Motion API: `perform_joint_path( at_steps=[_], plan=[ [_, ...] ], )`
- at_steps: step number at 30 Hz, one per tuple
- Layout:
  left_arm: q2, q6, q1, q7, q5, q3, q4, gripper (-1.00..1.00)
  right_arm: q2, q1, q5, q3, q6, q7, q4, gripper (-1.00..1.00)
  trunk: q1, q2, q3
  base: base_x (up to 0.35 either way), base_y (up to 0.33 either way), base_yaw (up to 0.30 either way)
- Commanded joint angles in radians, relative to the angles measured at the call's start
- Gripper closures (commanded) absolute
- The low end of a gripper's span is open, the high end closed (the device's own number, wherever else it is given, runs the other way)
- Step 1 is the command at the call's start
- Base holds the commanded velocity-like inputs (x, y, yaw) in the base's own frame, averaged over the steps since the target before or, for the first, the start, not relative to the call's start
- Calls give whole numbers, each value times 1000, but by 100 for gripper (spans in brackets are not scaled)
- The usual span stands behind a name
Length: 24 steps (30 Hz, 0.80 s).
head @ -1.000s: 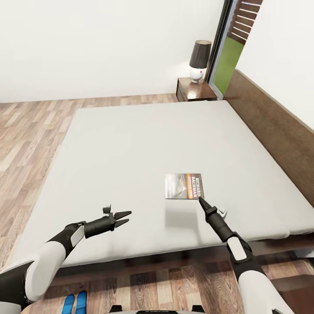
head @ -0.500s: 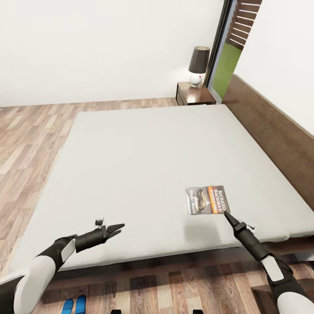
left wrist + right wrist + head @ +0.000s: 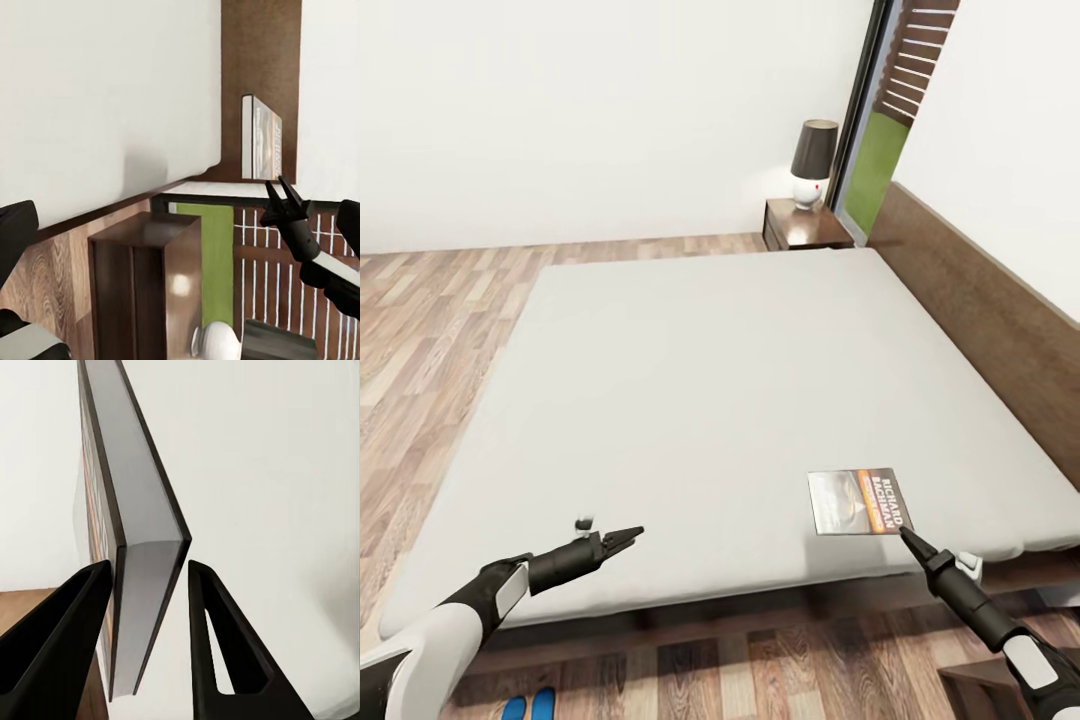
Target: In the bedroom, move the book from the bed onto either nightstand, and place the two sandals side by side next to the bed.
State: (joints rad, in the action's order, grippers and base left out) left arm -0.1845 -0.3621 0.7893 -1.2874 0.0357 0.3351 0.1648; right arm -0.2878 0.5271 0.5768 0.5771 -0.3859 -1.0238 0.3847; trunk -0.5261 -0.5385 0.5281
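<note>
Brown wood-plank floor runs along the near side of the bed, and two flat bright blue sandals lie on it side by side at the lower edge of the head view.

Left pincer: hovers above the near part of the pale grey-white mattress, fingers spread wide open and gripping nothing.

Right pincer: its tip meets the near edge of the thick dark hardcover book with an orange band. In the right wrist view the book stands edge-on between the two black fingers. One finger appears to touch the cover; a gap shows at the other. Whether the grip is firm cannot be told.

Location: the book is held up in the air well above the mattress near its front right corner, close to the near edge.

Handling, as judged:
- Thick; the stiff cover will not readily flex if pinched at one corner only.
- Glossy cover may slip; seat the fingers well over the edge, across the full thickness.
- The soft mattress would give little purchase beneath a flat book.

Clearance: the dark brown wooden headboard bounds the right side. Open mattress lies between the book and the far glossy dark-brown nightstand, which carries a black-shaded lamp, leaving limited bare top beside the lamp.
</note>
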Motion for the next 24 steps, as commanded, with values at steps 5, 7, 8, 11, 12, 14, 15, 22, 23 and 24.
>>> perform_joint_path(
  at_steps=[5,7,8,11,12,14,15,22,23,24],
  plan=[
    [-7,-10,0,-3,3,-2,-1,-100,0,1,3,2,-8,-2,4,100,0,-1,-7,0,0,0],
    [-6,-9,0,-3,3,-2,-1,-100,-1,1,3,2,-8,-2,6,100,0,-1,-10,0,0,0],
    [-5,-9,0,-3,3,-2,-1,-100,-1,1,3,2,-8,-2,6,100,0,-1,-12,0,0,0],
    [-6,-9,0,-3,3,-2,-1,-100,-1,1,3,2,-8,-2,6,100,0,-1,-17,0,0,0],
    [-6,-9,0,-3,3,-2,-1,-100,-1,1,3,3,-8,-2,6,100,0,-1,-18,0,0,0],
    [-6,-9,0,-3,3,-2,-1,-100,-1,1,3,3,-8,-2,7,100,0,-1,-19,0,0,0],
    [-5,-9,0,-3,3,-2,-1,-100,-1,1,3,3,-8,-2,8,100,0,-1,-19,0,0,0],
    [-3,-9,0,-2,3,-3,-1,-100,-1,1,3,1,-8,-2,13,100,0,-1,-20,0,0,1],
    [-3,-9,0,-2,3,-3,-1,-100,-1,1,3,1,-8,-2,13,100,0,-1,-20,0,0,20],
    [-3,-9,0,-2,3,-3,-1,-100,-1,1,3,1,-8,-2,14,100,0,-1,-20,0,0,54]
  ],
)
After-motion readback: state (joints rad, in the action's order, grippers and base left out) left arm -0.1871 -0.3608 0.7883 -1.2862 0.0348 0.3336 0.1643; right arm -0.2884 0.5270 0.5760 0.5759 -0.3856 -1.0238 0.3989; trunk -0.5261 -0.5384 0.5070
